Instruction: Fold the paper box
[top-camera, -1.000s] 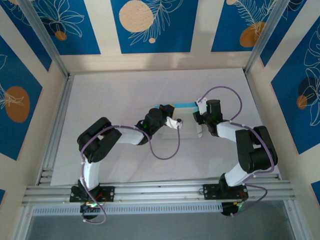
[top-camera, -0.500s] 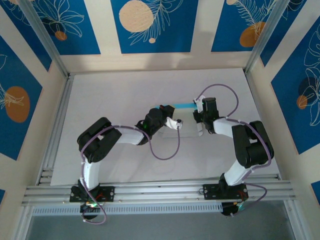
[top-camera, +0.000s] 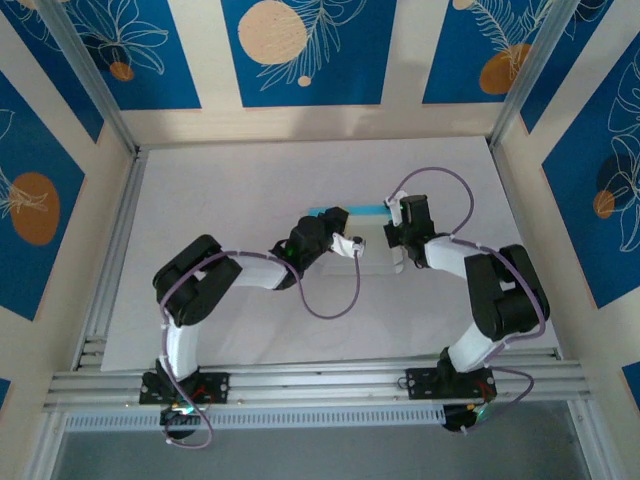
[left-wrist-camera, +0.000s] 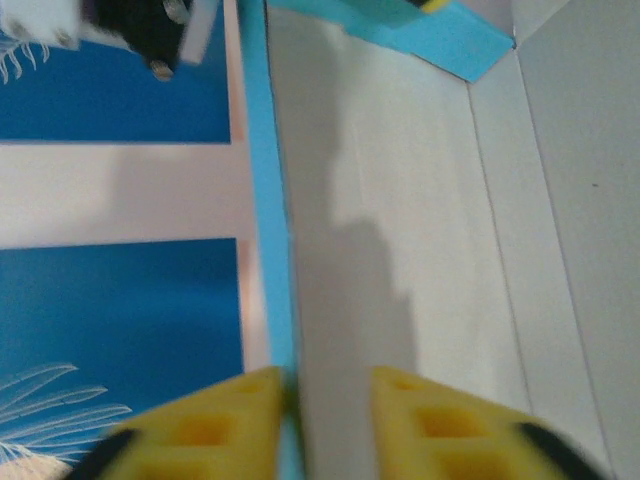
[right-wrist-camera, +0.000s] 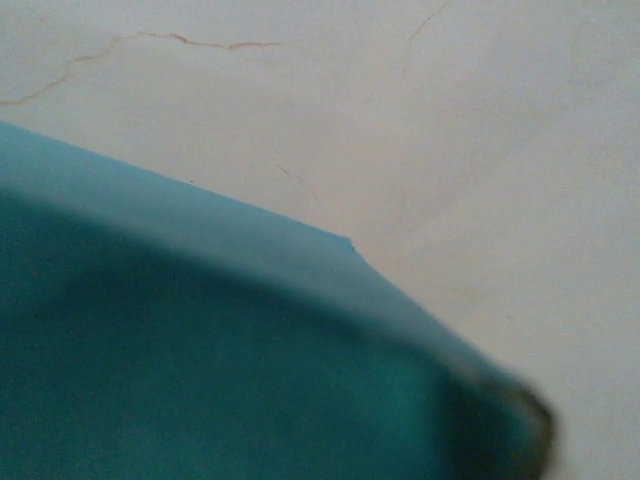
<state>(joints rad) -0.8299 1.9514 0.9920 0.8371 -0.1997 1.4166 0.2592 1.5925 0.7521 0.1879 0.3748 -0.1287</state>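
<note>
Two risks. First: the left tool (left-wrist-camera: 325, 415) has its pads apart, with the upright blue wall of the box (top-camera: 368, 213) standing loose in the gap, close against one pad. Nothing pins the wall, so I'd expect it to spring back along its crease, or to buckle if this tool shifts sideways. Second: the right tool (top-camera: 395, 235) is closed, apparently pinching the blue end flap. The card is thin, so a pull out of line with the crease could kink or tear it. It could also skid the whole box across the surface (top-camera: 250, 190), since only the tools restrain it. Position: the box sits between the two tools. Its wall runs straight ahead from the left tool's pads toward the right tool at the far end, and the white floor panel lies flat just beyond the other pad. On the right wrist camera the blue card is directly under the tool, too close and blurred to show the actual pinch point. The fold looks part done: one long wall is up, and I can't see any tab locked.
</note>
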